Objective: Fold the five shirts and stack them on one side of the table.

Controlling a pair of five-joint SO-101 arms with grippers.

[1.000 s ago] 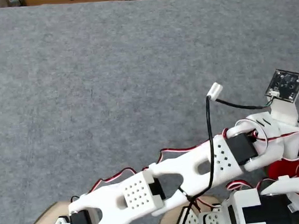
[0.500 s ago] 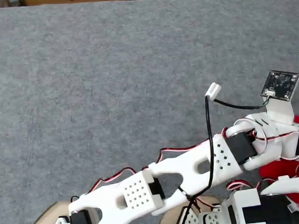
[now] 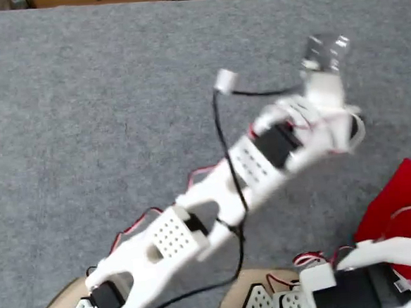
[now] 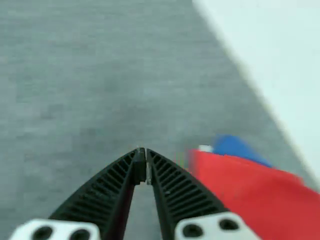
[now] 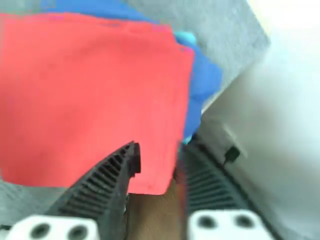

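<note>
Red shirt (image 5: pixel 90 95), likely soft, light and limp, lies over blue shirt (image 5: pixel 205 80) near the worktop's (image 3: pixel 82 99) edge; pinch its hem. Right claw (image 5: pixel 157 172) gapes above it; left claw (image 4: pixel 141 167) closed, empty.

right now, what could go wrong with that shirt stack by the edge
The red shirt lies on the blue shirt close to the edge of the grey mat. The open right gripper, over the red shirt's edge, could drag it askew or off. The loose black cable on the left arm might snag.
</note>
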